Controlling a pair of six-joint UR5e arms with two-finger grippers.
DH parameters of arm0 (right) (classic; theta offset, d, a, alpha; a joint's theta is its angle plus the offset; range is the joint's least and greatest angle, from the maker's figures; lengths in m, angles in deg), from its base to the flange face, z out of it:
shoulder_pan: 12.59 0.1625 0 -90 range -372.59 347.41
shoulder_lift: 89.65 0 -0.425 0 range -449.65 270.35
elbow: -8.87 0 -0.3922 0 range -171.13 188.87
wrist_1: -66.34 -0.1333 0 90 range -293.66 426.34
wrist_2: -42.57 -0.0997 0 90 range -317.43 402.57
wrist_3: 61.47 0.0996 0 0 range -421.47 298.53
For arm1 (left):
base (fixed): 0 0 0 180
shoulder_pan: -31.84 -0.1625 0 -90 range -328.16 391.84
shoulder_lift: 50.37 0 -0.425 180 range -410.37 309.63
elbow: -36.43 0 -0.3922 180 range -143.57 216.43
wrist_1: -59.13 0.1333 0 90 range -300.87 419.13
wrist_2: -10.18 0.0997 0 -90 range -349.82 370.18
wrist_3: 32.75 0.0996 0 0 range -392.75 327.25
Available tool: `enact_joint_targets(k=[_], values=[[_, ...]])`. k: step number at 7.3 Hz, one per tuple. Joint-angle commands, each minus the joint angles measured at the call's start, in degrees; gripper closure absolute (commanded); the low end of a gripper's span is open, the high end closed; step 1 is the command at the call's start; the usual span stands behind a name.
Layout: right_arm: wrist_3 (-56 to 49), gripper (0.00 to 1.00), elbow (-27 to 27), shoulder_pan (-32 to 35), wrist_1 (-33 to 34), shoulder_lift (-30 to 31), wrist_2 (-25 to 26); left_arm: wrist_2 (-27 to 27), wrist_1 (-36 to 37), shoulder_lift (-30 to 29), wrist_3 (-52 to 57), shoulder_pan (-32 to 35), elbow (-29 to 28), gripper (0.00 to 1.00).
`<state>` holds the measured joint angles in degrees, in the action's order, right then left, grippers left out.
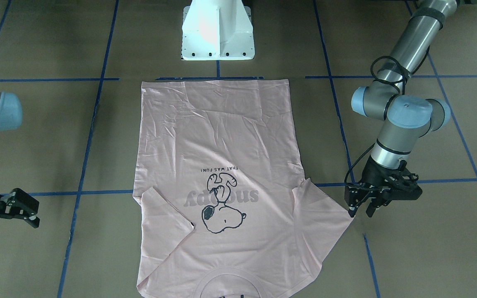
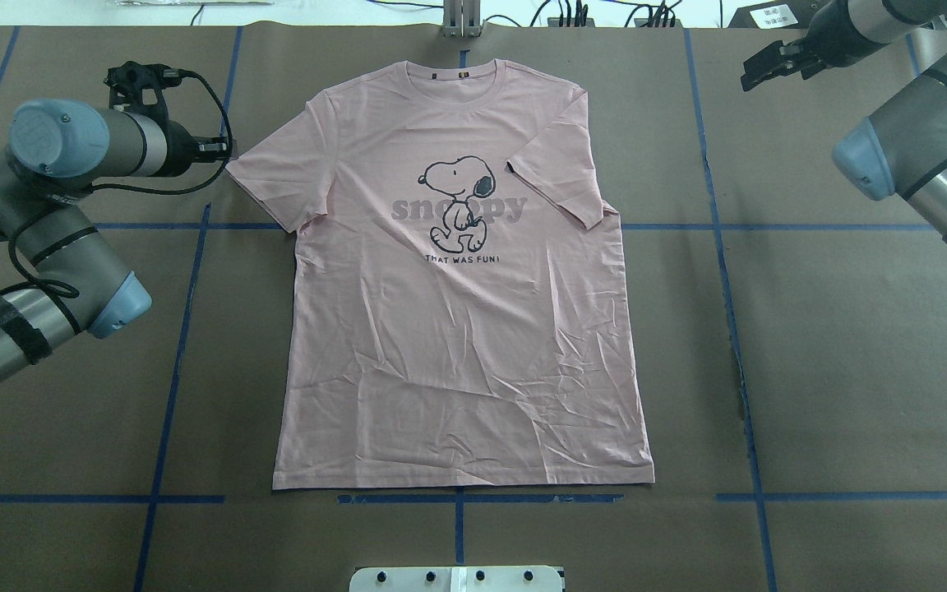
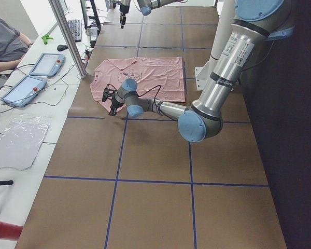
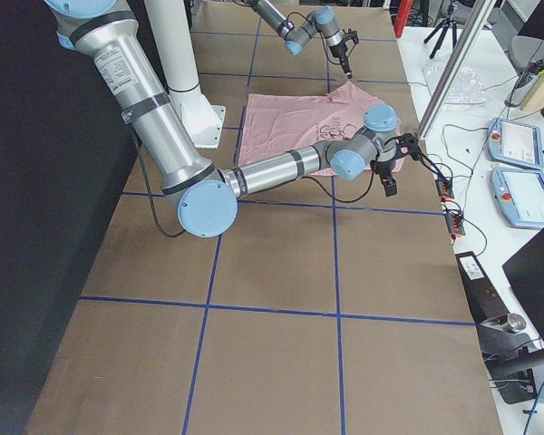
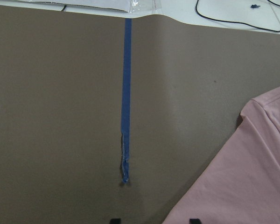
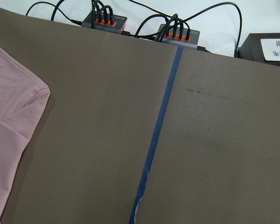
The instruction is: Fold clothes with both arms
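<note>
Black and spread apart, my left end effector hung empty just beside a sleeve tip of the shirt; my right end effector, also spread, hung well off. It lay flat, one sleeve folded in, on the desk. Next, I judged: pinch that sleeve.

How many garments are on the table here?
1. A pale pink T-shirt lies spread flat, print up, in the middle of the table, collar away from the robot. A second garment hidden beneath it cannot be ruled out.
</note>
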<state>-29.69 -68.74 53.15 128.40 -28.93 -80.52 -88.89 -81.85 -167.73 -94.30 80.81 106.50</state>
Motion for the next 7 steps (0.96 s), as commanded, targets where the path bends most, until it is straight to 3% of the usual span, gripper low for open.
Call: enact_joint_targets(k=[1,3,4,5,6,7], values=[[0.13,0.0,0.0,0.0,0.08,0.01,0.04,0.36,-0.17,-0.58,-0.06,-1.06,-1.68,0.43],[0.13,0.0,0.26,0.0,0.08,0.1,0.13,0.45,-0.17,-1.2,0.03,-1.68,-2.39,0.45],[0.13,0.0,0.35,0.0,0.08,0.1,0.13,0.45,-0.26,-1.2,-0.06,-1.68,-2.48,0.56],[0.13,0.0,0.35,0.0,0.08,0.1,0.13,0.45,-0.26,-1.2,0.02,-1.68,-2.48,0.85],[0.13,0.0,0.44,0.0,0.08,0.1,0.13,0.54,-0.26,-1.2,0.03,-1.85,-2.48,0.99],[0.13,0.0,0.44,0.0,0.08,0.1,0.13,1.67,-0.17,-1.29,0.11,-1.86,-2.48,1.0]])
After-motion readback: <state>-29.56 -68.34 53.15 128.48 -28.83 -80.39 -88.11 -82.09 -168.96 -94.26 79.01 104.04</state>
